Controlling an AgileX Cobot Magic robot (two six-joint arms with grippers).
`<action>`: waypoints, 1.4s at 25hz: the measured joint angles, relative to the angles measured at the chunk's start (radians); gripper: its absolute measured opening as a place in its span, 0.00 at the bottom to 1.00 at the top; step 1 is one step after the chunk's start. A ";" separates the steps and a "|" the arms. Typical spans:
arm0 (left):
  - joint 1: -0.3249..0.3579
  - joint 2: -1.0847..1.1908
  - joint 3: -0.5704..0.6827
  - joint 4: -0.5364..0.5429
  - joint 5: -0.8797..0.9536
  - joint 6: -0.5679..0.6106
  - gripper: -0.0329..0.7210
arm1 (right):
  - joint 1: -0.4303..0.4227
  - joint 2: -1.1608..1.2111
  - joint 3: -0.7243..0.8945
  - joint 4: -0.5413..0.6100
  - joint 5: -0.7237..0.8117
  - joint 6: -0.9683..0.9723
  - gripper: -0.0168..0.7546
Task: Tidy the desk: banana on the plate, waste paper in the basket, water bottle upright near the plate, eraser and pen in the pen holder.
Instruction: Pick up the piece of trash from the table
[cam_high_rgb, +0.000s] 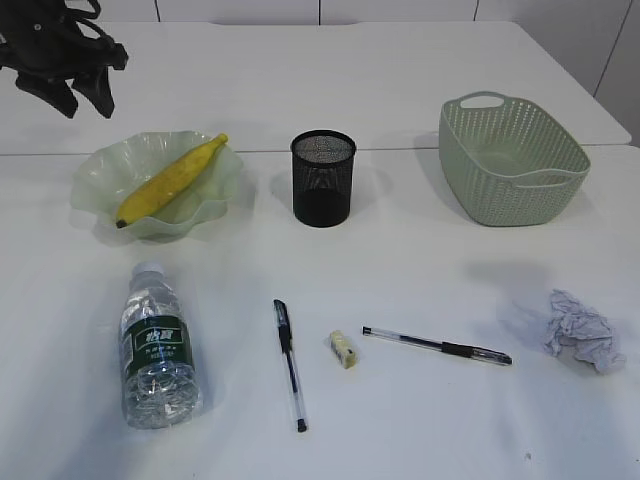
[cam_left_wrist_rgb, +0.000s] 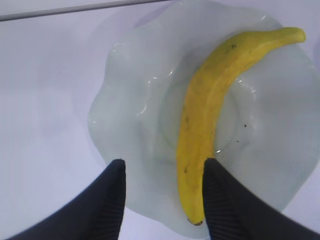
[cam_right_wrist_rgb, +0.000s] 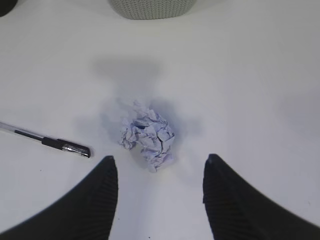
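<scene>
Right gripper (cam_right_wrist_rgb: 157, 192) hangs over the waste paper (cam_right_wrist_rgb: 147, 137) at the frame's lower right with jaws wide and empty, so an off-center pinch could just flick that light wad away.

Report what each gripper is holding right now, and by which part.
Nothing is held. The left gripper hangs open above the banana on the plate; the right gripper hangs open above the waste paper.
</scene>
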 joint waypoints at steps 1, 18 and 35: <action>0.000 -0.005 0.000 -0.002 0.003 0.000 0.51 | 0.000 0.020 -0.016 0.000 0.005 -0.004 0.55; 0.000 -0.144 -0.001 -0.004 0.019 0.000 0.51 | 0.000 0.274 -0.081 0.000 0.037 -0.100 0.66; 0.000 -0.243 -0.001 -0.006 0.026 0.000 0.48 | 0.000 0.476 -0.094 0.144 0.034 -0.134 0.76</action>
